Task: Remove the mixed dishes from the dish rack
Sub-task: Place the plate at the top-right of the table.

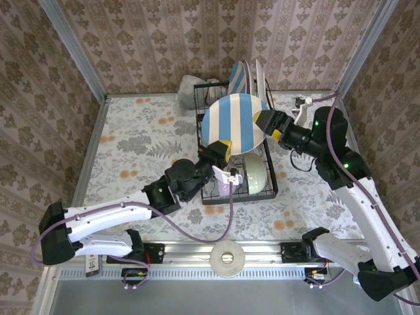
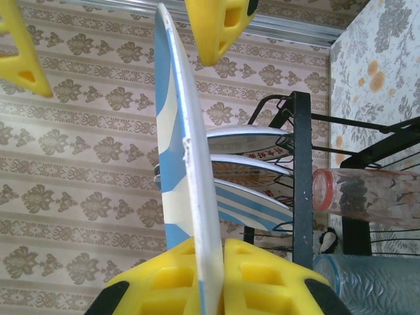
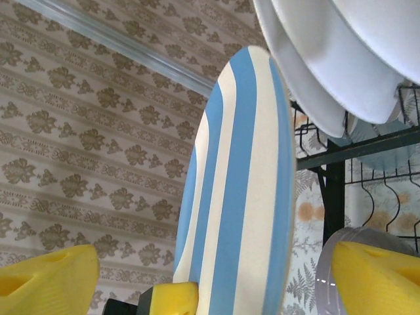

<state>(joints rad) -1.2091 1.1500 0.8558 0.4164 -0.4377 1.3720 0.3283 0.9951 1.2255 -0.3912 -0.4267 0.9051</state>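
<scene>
A blue-and-white striped plate (image 1: 235, 126) hangs upright above the black wire dish rack (image 1: 199, 105). My left gripper (image 1: 220, 148) is shut on its lower left rim; in the left wrist view the plate (image 2: 187, 164) runs edge-on up from between the closed yellow fingers (image 2: 262, 275). My right gripper (image 1: 265, 122) is open at the plate's right rim. In the right wrist view the plate (image 3: 243, 197) stands between its wide-apart fingers (image 3: 49, 282), touching neither. More plates (image 2: 249, 172) stay slotted in the rack. A pale green bowl (image 1: 253, 174) sits in the lower tier.
A pink tumbler (image 2: 367, 197) and a grey-blue tumbler (image 2: 367, 283) stand in the rack beside the plates. White plate undersides (image 3: 328, 59) show in the rack near the right gripper. A grey-white lumpy object (image 1: 190, 84) sits behind the rack. A white ring (image 1: 228, 259) rests on the near rail.
</scene>
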